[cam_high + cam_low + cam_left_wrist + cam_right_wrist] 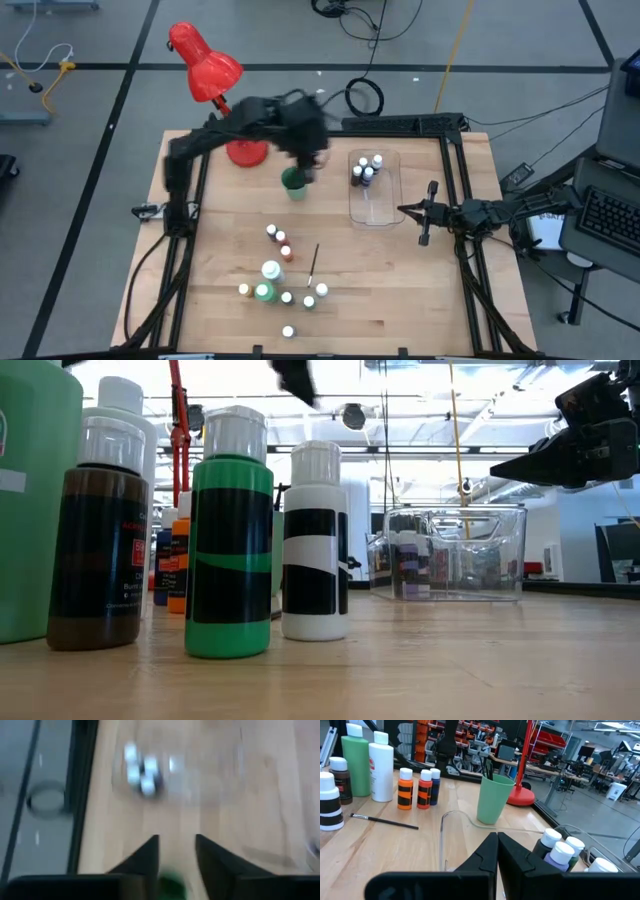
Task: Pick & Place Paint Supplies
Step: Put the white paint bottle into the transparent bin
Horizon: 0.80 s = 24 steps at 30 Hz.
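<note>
Small white-capped paint bottles [283, 262] stand loose on the near part of the table, with a bigger white bottle [270, 270] and a bigger green one [263, 292] among them. One thin dark brush [313, 265] lies flat beside them. A few more bottles [365, 170] stand in the clear tray [375, 205]. A green cup [492, 800] holds dark brushes. My left gripper [177, 855] is open and hovers, blurred, over the cup [293, 182]. My right gripper [425, 225] is shut and level at the tray's right edge, holding nothing.
A red desk lamp [205, 70] stands on its round base [245, 152] at the far left of the table. Black frame rails [455, 190] run along the table's sides. In the low view the nearest bottles [230, 550] stand close to the table's near edge.
</note>
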Available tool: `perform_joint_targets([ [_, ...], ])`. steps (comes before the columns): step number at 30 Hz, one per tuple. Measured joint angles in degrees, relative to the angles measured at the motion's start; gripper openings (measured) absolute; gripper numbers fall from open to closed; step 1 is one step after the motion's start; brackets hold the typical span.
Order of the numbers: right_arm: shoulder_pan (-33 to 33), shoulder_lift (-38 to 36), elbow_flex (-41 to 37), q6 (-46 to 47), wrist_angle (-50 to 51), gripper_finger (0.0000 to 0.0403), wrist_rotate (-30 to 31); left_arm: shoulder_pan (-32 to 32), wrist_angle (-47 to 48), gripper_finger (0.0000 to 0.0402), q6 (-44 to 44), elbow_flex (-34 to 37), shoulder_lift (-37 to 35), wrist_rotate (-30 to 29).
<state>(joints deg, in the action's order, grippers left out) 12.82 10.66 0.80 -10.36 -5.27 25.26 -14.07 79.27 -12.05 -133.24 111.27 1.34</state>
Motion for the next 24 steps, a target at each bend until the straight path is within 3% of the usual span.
perform_joint_targets([
  [3,0.0,0.3,0.0,0.1,0.0,0.0004,0.0,2.1,11.6,0.0035,7.9,4.5,-5.6,-4.8],
  [5,0.0,0.5,0.0,0.2,0.0,0.0004,0.1,4.4,10.4,0.0011,12.2,11.4,-10.1,-6.1],
  [9,0.0,0.8,0.0,1.4,-0.1,0.0004,0.1,12.0,8.6,0.0012,11.7,26.4,-21.2,-4.0],
  [11,0.0,0.9,0.0,2.2,-0.3,0.0004,0.2,15.8,8.0,0.0004,14.0,34.2,-25.5,-6.7],
  [15,0.0,1.2,0.0,3.6,-0.4,0.0004,0.2,20.7,-3.1,0.0010,18.3,48.9,-32.0,-10.6],
  [19,0.0,1.6,0.0,3.7,-0.4,0.0004,0.2,23.5,-9.4,0.0024,18.5,57.9,-34.9,-7.8],
  [24,0.0,2.3,0.0,5.2,-0.4,0.0004,0.2,24.0,-16.1,0.0033,17.9,63.4,-34.9,-7.4],
])
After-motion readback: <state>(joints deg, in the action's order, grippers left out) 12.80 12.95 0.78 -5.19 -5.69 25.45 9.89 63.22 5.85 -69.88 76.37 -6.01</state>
